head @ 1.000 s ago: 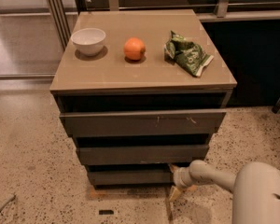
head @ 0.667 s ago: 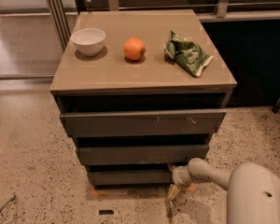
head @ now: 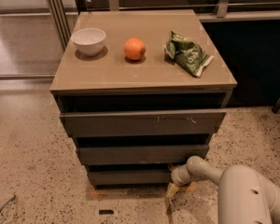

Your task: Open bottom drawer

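Low at the near right corner of the cabinet point(head: 144, 76), my gripper point(head: 172, 191) points down at the floor, just beside the right end of the bottom drawer point(head: 128, 177). It is open. The bottom drawer sits lowest, beneath two wider fronts. On top, left to right: bowl point(head: 88, 41), orange point(head: 134, 48), green packet point(head: 187, 56).

Dim warm overhead light, soft shadow beside bowl point(head: 88, 41), hand point(head: 171, 191) low at right end of bottom drawer point(head: 128, 177)
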